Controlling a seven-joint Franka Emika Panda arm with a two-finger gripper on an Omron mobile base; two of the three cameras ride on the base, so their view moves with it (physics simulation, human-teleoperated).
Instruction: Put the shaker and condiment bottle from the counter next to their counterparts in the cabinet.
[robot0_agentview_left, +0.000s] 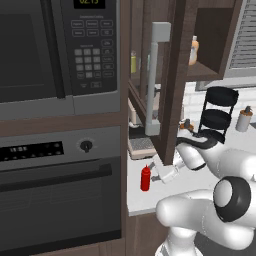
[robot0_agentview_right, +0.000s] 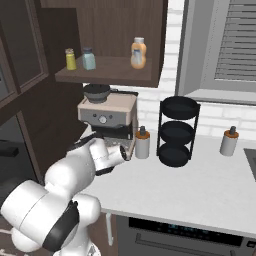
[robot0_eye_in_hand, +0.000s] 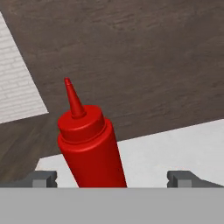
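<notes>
One condiment bottle (robot0_eye_in_hand: 89, 144) on the counter (robot0_eye_in_hand: 175, 148) — hand (robot0_eye_in_hand: 113, 178) spread wide around it, not gripping.

A black-and-steel microwave (robot0_agentview_left: 60, 50) sits above a dark oven (robot0_agentview_left: 60, 195) in brown wood casing. White brick wall (robot0_agentview_right: 220, 117) runs under a window with grey slatted blinds (robot0_agentview_right: 235, 42). Beside it stand a coffee machine (robot0_agentview_right: 107, 116) and black three-tier rack (robot0_agentview_right: 177, 131).

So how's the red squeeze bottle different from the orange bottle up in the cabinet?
The red bottle is red all over, pointed nozzle included; the orange bottle is amber with a pale cap. The red bottle stands low on the white counter by the oven; the orange bottle stands on the cabinet shelf. The red bottle looks slimmer, the orange bottle rounder. Both stand upright.
</notes>
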